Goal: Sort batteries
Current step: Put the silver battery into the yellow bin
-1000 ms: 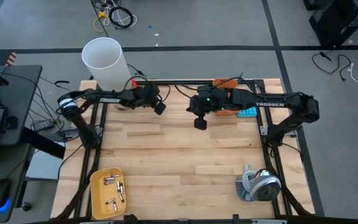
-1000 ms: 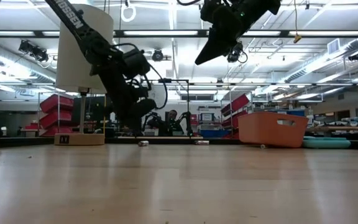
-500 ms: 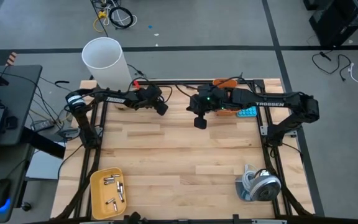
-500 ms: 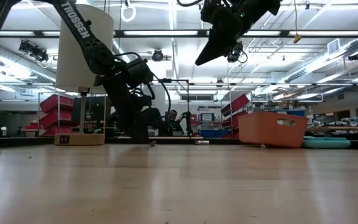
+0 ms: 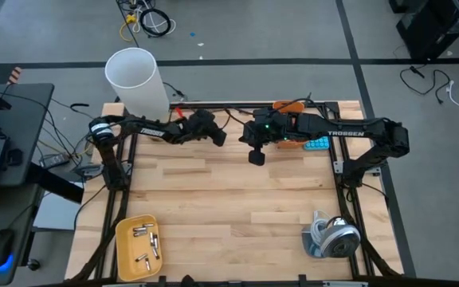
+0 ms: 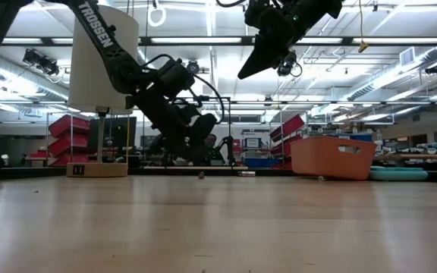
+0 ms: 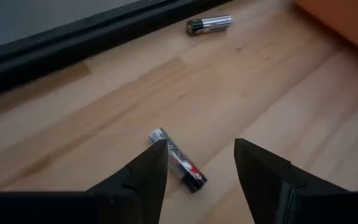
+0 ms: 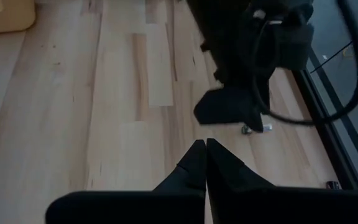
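One small battery [image 7: 178, 160], silvery with a dark end, lies flat on the wooden table by the far edge; it also shows as a speck [image 6: 201, 174]. My left gripper [image 7: 197, 158] hangs low over it, open, a finger on either side and one fingertip close beside its silvery end. A second battery [image 7: 209, 24] lies farther off by the black rail. Several more lie in the yellow tray [image 5: 126, 239] at the near left corner. My right gripper [image 5: 256, 158] waits shut, high above the table's far middle.
A tall white cylinder [image 5: 134, 80] stands at the far left corner. An orange bin [image 6: 332, 157] and a blue calculator [image 5: 317, 144] sit at the far right. A grey roll [image 5: 333, 237] lies near right. Bare wood [image 5: 229, 199] fills the middle.
My left gripper has moved toward the table's right edge along the far rail, tipped further down and opened. The battery beneath it has shifted the same way along the table and turned about.
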`<control>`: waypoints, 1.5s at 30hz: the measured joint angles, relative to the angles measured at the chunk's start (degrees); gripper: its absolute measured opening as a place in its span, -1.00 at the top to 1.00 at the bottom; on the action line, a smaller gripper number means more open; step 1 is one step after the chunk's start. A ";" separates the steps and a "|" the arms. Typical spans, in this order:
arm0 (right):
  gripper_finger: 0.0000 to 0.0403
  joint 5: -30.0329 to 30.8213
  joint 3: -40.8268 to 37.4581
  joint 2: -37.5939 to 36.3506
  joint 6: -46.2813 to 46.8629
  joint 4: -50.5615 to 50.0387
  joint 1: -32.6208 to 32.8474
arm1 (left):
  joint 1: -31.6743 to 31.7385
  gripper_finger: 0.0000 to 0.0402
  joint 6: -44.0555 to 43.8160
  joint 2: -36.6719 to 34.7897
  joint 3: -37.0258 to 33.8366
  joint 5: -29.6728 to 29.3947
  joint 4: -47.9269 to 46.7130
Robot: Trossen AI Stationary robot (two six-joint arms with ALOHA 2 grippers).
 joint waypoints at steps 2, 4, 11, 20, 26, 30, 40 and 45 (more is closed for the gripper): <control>1.00 0.00 0.00 0.02 0.00 0.43 0.00 | -0.65 0.06 -1.55 1.36 -0.02 -1.32 2.05; 1.00 0.00 0.00 0.02 0.00 0.45 0.00 | -0.92 0.06 -2.51 2.29 0.17 -2.65 2.56; 1.00 -0.02 0.00 0.04 -0.11 0.52 0.15 | -0.95 0.06 -4.04 4.08 0.20 -4.30 2.19; 1.00 -0.20 0.02 0.04 -0.04 0.54 0.15 | -0.94 0.06 -3.92 4.46 0.20 -8.18 -2.89; 1.00 -0.22 0.02 0.04 -0.02 0.67 0.15 | -0.94 0.06 -2.45 4.45 0.20 -10.15 -5.10; 1.00 -0.22 0.02 0.04 0.02 0.67 0.18 | -0.94 0.19 -2.31 4.45 0.20 -10.27 -5.69; 1.00 -0.22 0.02 0.27 0.02 0.69 1.48 | -1.01 0.88 3.46 4.10 -0.22 -10.51 -8.60; 1.00 0.69 0.02 0.50 0.24 -1.14 2.17 | -2.65 0.88 6.44 1.01 -0.64 -5.47 -11.29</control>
